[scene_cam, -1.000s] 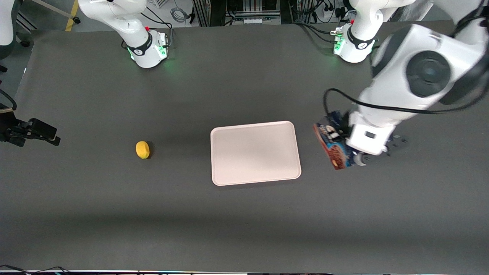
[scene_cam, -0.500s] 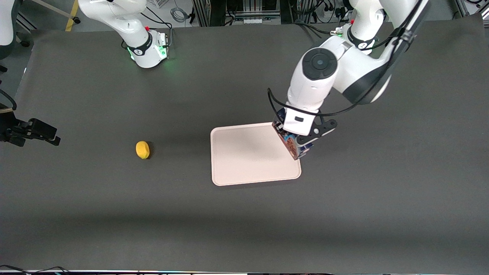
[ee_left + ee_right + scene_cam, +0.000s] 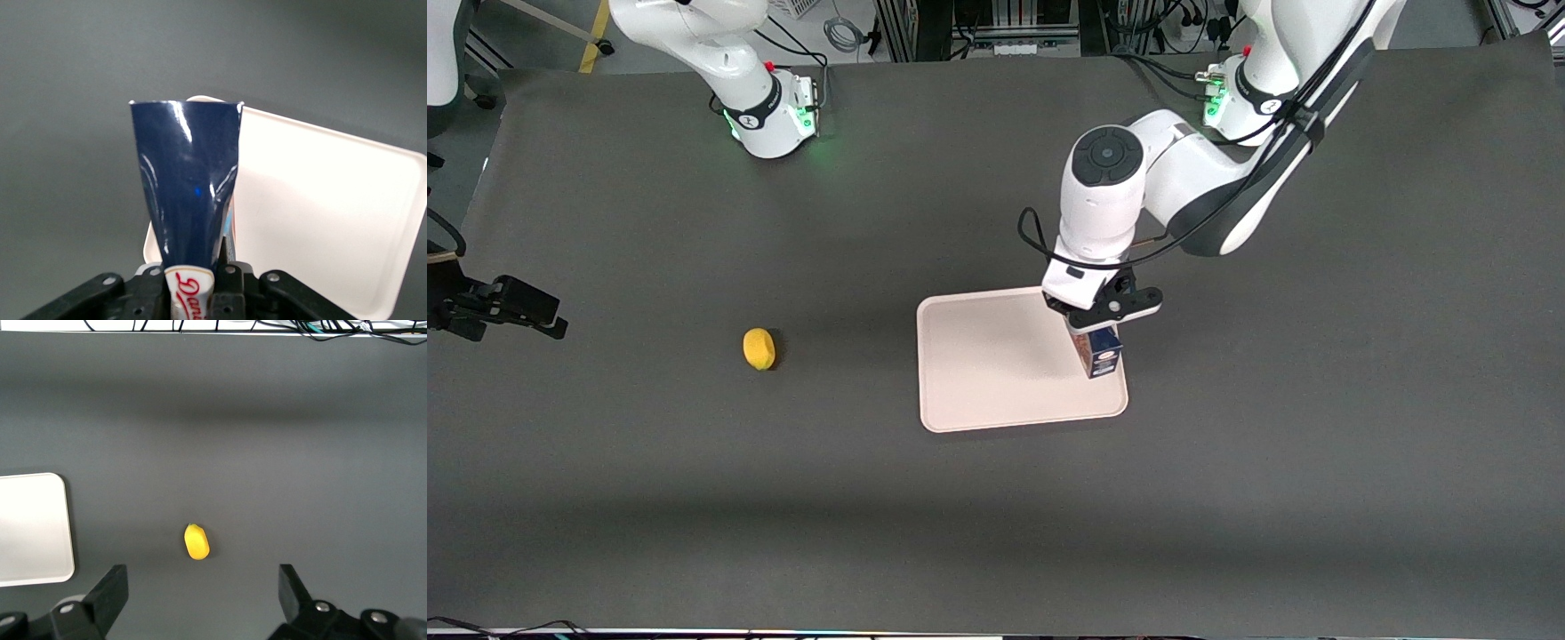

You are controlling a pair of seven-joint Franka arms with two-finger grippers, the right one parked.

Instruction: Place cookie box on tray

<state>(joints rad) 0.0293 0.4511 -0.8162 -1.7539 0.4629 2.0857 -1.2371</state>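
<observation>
Robot lab — bench-mounted arm bases (image 3: 769, 111), cable bundles (image 3: 845, 31), equipment racks.

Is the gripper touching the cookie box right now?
Touching. In the left wrist view the gripper is clamped on the cookie box, whose panel is creased. In the front view it holds the box over the tray.

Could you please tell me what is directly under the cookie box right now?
The tray, near its edge toward the working arm. The gripper holds the cookie box from above; whether box and tray touch is hidden.
</observation>
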